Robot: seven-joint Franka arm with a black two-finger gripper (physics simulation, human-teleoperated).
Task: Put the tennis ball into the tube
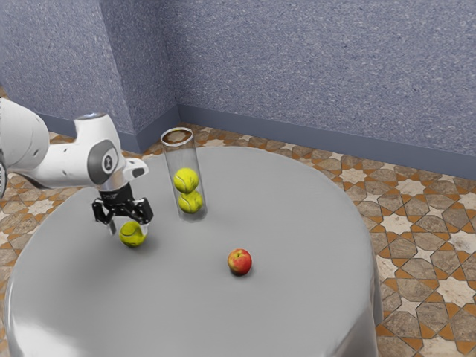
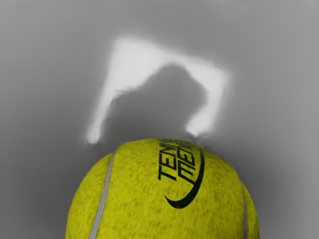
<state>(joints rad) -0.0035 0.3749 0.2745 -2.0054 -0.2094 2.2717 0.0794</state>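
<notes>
Round table: Although its grey top held everything the task called for, we judged the job only at its picking-up stage.
White arm: It reached in from the exterior view's left; a round dark emblem marked its joint, too small for us to read.
Clear tube: Upright on the table with its mouth open, it held two yellow balls, one above the other. We saw room above them; the third had not yet gone in.
Black gripper: It pointed down, its jaws apart on either side of the loose ball, with a gap we could see on one side, so we did not count it as gripped.
Tennis ball: It sat on the table, between the fingers and outside the tube. Closing, lifting, carrying across and lowering it in were what we judged left.
Apple: Red and yellow, it rested well apart from the tube, no part of our task.
Black lettering: On the ball we read "TEN" and "MEN", their ends curving out of sight, with a hooked stroke beside them.
</notes>
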